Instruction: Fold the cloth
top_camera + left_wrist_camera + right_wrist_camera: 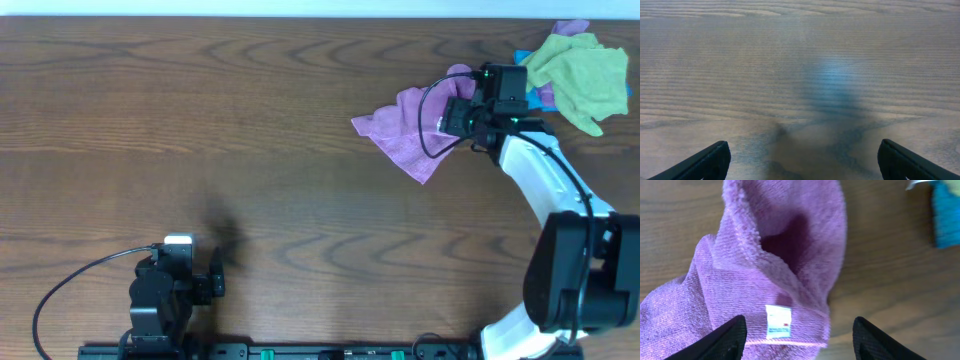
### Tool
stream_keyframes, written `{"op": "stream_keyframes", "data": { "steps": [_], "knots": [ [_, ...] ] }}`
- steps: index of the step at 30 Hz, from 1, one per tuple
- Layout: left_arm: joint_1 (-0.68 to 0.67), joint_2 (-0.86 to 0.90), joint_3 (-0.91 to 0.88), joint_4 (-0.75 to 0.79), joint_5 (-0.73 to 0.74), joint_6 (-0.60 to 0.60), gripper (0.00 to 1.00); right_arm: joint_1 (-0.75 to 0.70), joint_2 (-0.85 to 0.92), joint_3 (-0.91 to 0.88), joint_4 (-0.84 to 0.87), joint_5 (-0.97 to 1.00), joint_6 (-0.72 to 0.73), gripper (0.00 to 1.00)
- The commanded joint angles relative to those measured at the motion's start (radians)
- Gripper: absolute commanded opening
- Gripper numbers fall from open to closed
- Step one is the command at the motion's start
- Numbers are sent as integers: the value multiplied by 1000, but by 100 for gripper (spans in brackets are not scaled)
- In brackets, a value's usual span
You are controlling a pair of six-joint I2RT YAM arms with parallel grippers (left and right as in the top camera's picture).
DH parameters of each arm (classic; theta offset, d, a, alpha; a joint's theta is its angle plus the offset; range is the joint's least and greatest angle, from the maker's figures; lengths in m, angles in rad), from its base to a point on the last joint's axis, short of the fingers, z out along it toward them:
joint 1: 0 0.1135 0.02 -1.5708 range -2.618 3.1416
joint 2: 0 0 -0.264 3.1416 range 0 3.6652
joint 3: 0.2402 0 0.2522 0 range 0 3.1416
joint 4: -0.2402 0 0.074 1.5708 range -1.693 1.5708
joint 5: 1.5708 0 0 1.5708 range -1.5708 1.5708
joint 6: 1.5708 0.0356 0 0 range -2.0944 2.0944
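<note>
Cloth [405, 132]: from overhead I lose its right end under the right gripper [452, 112]. On the right wrist camera it runs off the left and bottom edges.
Tag [778, 322]: the print is too small for me to read.
Blue cloth [946, 215]: cut by the right edge. Overhead, it is mostly buried under the yellow-green cloth [580, 75].
Left gripper [803, 152]: I see only the finger ends, the rest is cut off below.
Table [800, 60]: its grain is sharp on my left wrist camera.

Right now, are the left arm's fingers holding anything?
No, the left fingers stand wide apart over the bare wooden table, with nothing between them.
</note>
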Motion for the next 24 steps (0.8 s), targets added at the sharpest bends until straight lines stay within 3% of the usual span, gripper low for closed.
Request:
{"op": "stream_keyframes", "data": {
  "steps": [1, 17, 19, 24],
  "knots": [
    [-4, -6, -11, -28, -10, 7, 95, -3, 29, 14, 17, -50, -18, 67],
    [-4, -6, -11, -28, -10, 7, 95, -2, 156, 14, 168, -58, -16, 56],
    [-4, -6, -11, -28, -10, 7, 95, 0, 167, 14, 168, -65, -17, 44],
    [-4, -6, -11, -28, -10, 7, 95, 23, 161, 35, 138, -87, -17, 2]
  ]
}}
